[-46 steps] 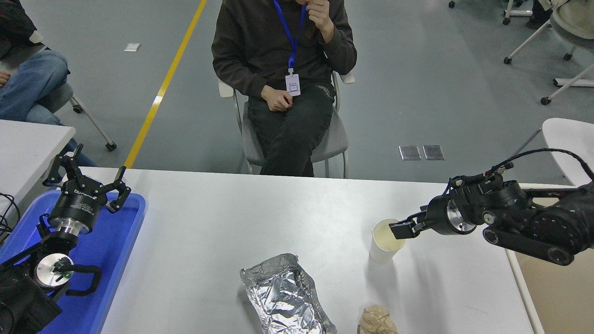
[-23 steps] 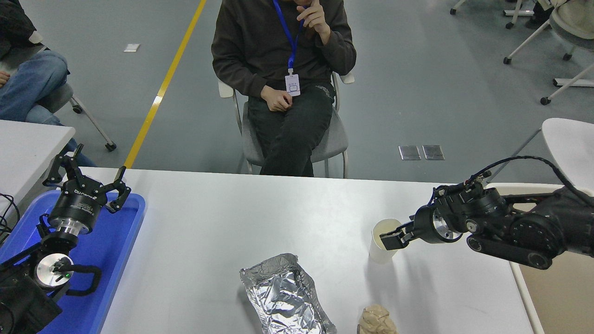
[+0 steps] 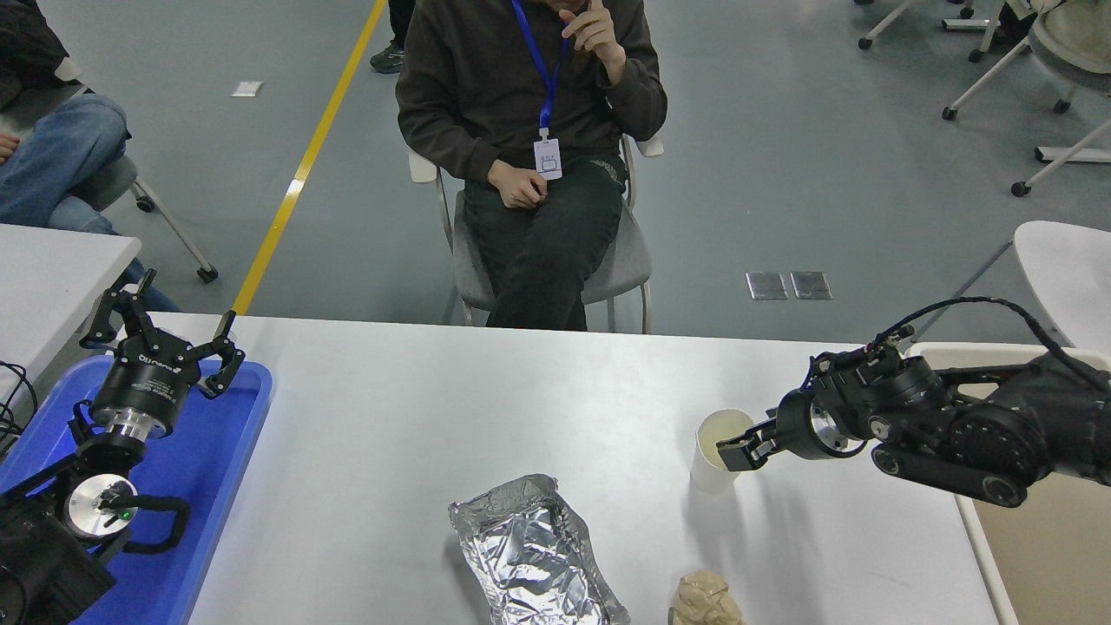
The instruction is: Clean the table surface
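The table surface [image 3: 417,434] is a wide white top with litter on it. A white paper cup [image 3: 717,451] stands upright at the right. My right gripper [image 3: 736,453] comes in from the right edge and sits at the cup's right rim, its fingers closing on it. A crumpled foil bag [image 3: 534,555] lies at the front centre. A beige crumpled wad [image 3: 705,601] sits at the front edge beside it. My left gripper [image 3: 161,334] is parked open over the blue tray [image 3: 226,451] at the lower left.
A beige bin [image 3: 1033,555] stands off the table's right side, under my right arm. A person [image 3: 529,130] sits on a chair just past the far edge. A smaller white table [image 3: 52,269] is at the left.
My right gripper has moved down to the cup's rim. The cup and the left arm have not moved.
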You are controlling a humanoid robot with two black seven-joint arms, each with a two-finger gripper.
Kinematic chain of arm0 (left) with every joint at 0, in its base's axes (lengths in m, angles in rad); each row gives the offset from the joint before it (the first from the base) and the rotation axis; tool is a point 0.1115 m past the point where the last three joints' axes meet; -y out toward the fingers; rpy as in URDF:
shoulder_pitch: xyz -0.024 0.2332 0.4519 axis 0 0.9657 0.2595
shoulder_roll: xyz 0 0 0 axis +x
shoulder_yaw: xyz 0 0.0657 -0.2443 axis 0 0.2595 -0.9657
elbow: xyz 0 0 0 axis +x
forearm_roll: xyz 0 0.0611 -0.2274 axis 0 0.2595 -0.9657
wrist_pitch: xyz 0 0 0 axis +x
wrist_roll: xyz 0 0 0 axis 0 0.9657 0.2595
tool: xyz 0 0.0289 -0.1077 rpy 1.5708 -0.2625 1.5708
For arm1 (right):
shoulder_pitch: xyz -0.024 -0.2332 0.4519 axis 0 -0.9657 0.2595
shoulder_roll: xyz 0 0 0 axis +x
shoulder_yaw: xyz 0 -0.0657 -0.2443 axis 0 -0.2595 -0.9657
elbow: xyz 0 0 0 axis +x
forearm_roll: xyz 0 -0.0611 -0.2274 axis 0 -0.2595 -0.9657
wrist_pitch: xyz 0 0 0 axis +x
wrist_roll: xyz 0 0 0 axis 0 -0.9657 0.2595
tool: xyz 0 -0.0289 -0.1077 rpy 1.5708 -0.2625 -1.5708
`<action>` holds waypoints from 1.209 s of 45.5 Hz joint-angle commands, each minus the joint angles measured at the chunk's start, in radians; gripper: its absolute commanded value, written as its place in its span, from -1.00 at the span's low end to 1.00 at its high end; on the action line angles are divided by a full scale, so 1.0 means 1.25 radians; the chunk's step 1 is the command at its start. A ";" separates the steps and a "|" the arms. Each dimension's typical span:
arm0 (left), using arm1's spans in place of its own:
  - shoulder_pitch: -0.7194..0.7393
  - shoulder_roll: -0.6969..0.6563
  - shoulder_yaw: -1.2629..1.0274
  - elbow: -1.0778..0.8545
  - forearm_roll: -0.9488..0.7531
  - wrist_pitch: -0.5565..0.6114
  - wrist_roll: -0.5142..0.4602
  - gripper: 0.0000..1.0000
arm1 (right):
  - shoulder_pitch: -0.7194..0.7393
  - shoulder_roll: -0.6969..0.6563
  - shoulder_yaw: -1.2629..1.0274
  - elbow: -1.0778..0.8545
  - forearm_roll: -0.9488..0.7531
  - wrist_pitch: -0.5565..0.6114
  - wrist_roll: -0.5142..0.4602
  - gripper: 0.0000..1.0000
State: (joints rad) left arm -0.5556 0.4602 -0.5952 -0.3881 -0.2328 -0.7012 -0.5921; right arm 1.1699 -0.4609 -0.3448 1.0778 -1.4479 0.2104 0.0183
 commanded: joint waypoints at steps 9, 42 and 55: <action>0.000 0.000 0.000 0.000 0.001 0.000 0.000 1.00 | 0.005 -0.008 -0.019 -0.011 0.000 0.003 0.004 -1.00; 0.000 0.000 0.000 0.000 0.001 0.000 0.000 1.00 | 0.079 -0.090 -0.015 0.043 0.028 0.028 0.037 -1.00; 0.000 0.000 0.000 0.000 0.000 0.000 0.000 1.00 | 0.159 -0.217 -0.013 0.156 0.043 0.076 0.059 -1.00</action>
State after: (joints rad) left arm -0.5553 0.4602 -0.5952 -0.3881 -0.2325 -0.7010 -0.5922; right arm 1.2920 -0.6115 -0.3627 1.1683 -1.4061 0.2541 0.0675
